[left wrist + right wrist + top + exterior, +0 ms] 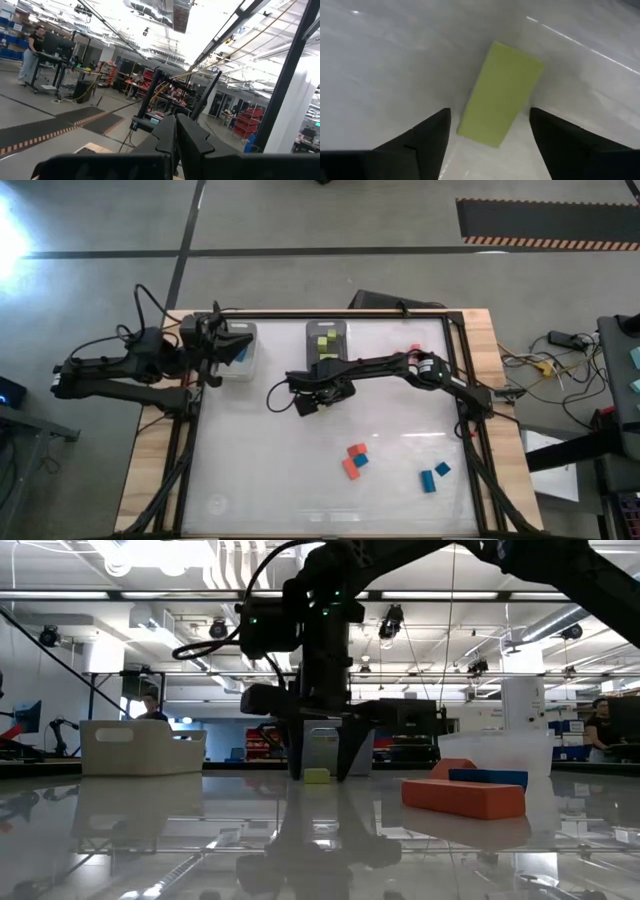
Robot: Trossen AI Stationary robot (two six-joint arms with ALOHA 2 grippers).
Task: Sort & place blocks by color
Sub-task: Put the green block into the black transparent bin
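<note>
Left to right across the bench [250, 480]. The left gripper [236, 343] waits at the far left, over the left bin [245, 368], which holds blue; its fingers [175, 137] are pressed together with nothing between them. Right of it stands the middle bin [327, 338], holding lime green blocks. Just in front of that bin the right gripper [308, 403] is down at the bench with its jaws spread wide, straddling a lime green block [500, 94] that lies flat and skewed between the fingertips, untouched. The step in hand appears to be the pick of this green block; the next move calls for closing squarely on its long sides, then a lift toward the middle bin. The block is a plain, matte, rectangular solid. Farther right lie orange-red blocks [352, 462] with one blue block [361, 461], then two blue blocks [434, 475], all unsorted.
</note>
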